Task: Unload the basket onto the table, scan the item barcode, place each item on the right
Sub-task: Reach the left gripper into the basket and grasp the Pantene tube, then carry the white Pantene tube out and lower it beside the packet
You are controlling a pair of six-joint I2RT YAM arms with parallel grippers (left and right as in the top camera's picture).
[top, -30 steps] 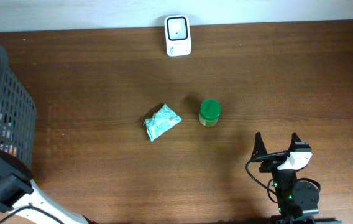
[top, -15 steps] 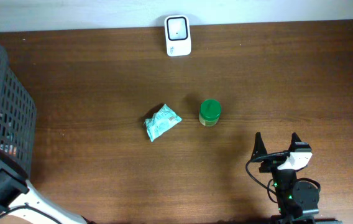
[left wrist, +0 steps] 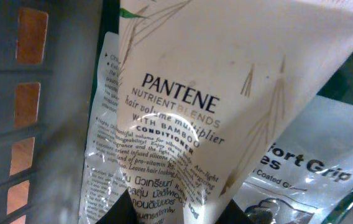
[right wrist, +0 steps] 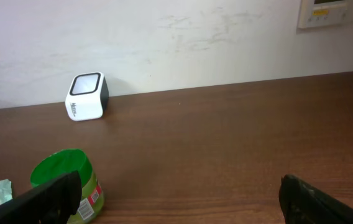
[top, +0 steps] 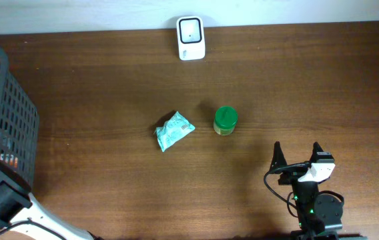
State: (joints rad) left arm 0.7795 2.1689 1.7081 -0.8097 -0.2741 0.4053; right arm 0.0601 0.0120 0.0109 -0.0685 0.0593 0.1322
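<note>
A dark brown wooden table (top: 109, 80) runs along a white wall (right wrist: 195, 37). At its left edge stands a dark grey plastic lattice basket (top: 13, 113), with the left arm (top: 3, 193) beside it. Inside the basket, a cream Pantene conditioner tube (left wrist: 183, 112) in clear wrap lies slanted, partly covering a silvery "Comfort Grip" packet (left wrist: 313, 168). The left gripper (left wrist: 189, 214) shows two dark fingertips either side of the tube's lower part (whether they actually clamp it cannot be told). Near the table's middle lies a crumpled teal foil packet (top: 173, 131). A white box-shaped barcode scanner (top: 191, 38) sits at the far edge by the wall, well apart from the basket. A small green-lidded jar (top: 225, 121) stands upright near the teal packet, not touching it. At the lower right, the right gripper (top: 297, 150) is spread wide and holds nothing.
</note>
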